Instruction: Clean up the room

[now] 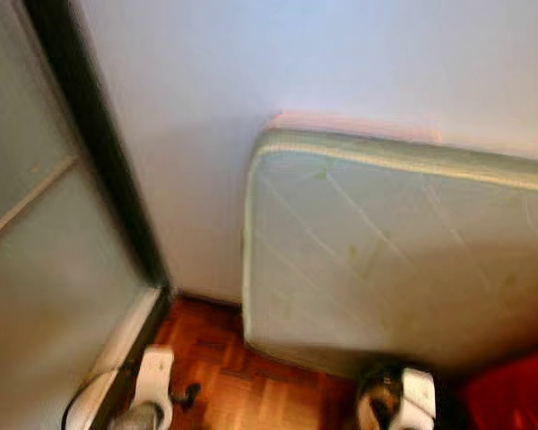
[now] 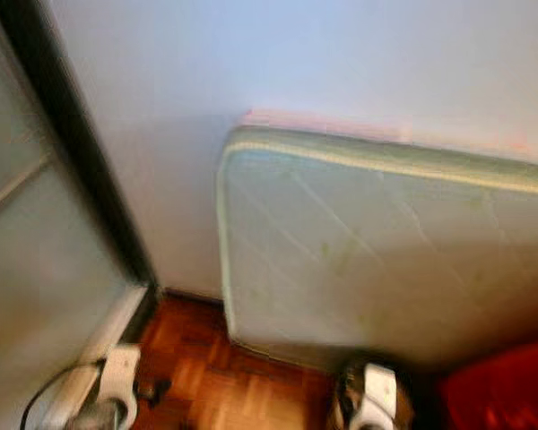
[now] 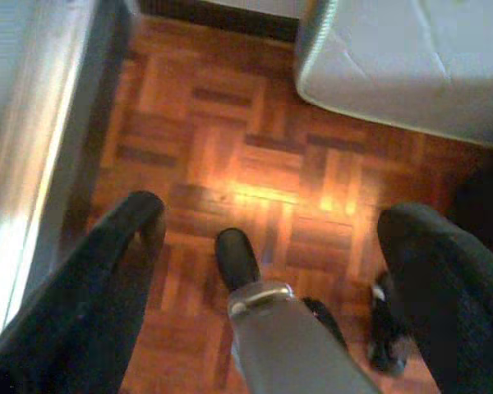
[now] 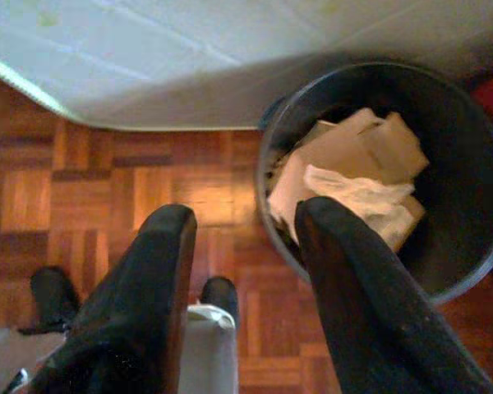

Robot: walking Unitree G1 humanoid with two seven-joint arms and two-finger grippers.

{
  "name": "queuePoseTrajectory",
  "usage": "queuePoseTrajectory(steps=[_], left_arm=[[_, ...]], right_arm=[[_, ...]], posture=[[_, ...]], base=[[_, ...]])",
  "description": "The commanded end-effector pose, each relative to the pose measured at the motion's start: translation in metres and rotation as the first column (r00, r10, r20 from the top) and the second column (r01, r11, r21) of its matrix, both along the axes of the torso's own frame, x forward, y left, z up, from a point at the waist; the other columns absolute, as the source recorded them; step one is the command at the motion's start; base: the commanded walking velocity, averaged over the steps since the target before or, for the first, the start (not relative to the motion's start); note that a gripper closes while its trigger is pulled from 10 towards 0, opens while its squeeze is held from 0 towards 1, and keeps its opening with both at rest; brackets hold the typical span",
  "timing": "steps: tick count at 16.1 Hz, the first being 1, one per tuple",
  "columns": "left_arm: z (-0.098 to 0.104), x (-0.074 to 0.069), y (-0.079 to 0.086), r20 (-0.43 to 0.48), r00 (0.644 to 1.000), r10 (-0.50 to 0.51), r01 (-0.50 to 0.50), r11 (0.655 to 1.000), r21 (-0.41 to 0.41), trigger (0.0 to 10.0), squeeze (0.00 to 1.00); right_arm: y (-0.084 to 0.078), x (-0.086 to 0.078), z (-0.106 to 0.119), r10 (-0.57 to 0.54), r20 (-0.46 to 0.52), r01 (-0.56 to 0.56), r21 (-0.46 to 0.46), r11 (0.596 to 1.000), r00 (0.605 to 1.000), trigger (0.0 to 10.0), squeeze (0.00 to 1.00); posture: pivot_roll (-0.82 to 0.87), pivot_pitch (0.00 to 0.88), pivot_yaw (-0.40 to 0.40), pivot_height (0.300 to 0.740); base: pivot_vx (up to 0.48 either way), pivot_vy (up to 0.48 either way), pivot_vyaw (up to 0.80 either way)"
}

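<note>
Where mattress [image 4: 230, 49] meets parquet [image 4: 107, 180], a bin [image 4: 468, 164] holds crumpled paper [image 4: 353, 185].

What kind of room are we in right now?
Probably a bedroom or spare room in a home: a bare mattress leans on edge against the wall, the floor is wood parquet, and a bin holds crumpled paper.

A pale wall [image 1: 251, 81] fills the upper part of the head view. A quilted, light green mattress [image 1: 394, 260] leans on edge against it at right, its lower edge on the parquet floor [image 1: 242, 376] at bottom centre. At left stands a frosted glass door [image 1: 36, 269] with a dark frame [image 1: 108, 161]. A warm patch of light glows on the wood. Something red [image 1: 516, 394] sits at lower right.
</note>
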State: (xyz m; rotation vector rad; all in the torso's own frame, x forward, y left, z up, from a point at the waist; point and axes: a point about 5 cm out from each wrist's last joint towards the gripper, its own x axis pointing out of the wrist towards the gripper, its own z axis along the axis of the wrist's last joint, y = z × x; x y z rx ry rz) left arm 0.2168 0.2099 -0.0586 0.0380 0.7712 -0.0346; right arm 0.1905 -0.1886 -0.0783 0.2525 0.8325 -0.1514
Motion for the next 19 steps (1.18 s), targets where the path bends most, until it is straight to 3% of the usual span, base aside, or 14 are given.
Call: queuePoseTrajectory(steps=[1, 11, 14, 19], left_arm=[[-0.0053, -0.0068, -0.0035, -0.035, 0.999, -0.012, 0.012, 1.000, -0.003, 10.0, 0.00], [-0.0053, -0.0067, -0.0039, -0.036, 0.999, -0.014, 0.013, 1.000, -0.004, 10.0, 0.00], [-0.0054, -0.0067, -0.0041, -0.037, 0.999, -0.013, 0.013, 1.000, -0.005, 10.0, 0.00], [-0.0056, -0.0068, -0.0035, -0.044, 0.999, -0.017, 0.018, 1.000, 0.009, 10.0, 0.00]], right_arm=[[-0.0047, -0.0047, -0.0018, -0.024, -0.013, 0.024, -0.001, 1.000, 1.000, 10.0, 0.00], [-0.0051, -0.0054, -0.0022, -0.027, -0.019, 0.027, 0.002, 1.000, 0.999, 10.0, 0.00], [-0.0048, -0.0056, -0.0026, -0.022, -0.027, 0.022, 0.000, 1.000, 0.999, 10.0, 0.00], [-0.0035, -0.0057, -0.0029, -0.012, -0.034, 0.012, -0.006, 1.000, 0.999, 10.0, 0.00]], posture=[[0.01, 0.077, -0.081, 0.740], [0.01, 0.077, -0.083, 0.740], [0.02, 0.077, -0.082, 0.740], [0.02, 0.079, -0.078, 0.740]], base=[[-0.247, 0.000, 0.00], [-0.243, 0.000, 0.00], [0.000, 0.000, 0.00], [0.000, 0.000, -0.77]])
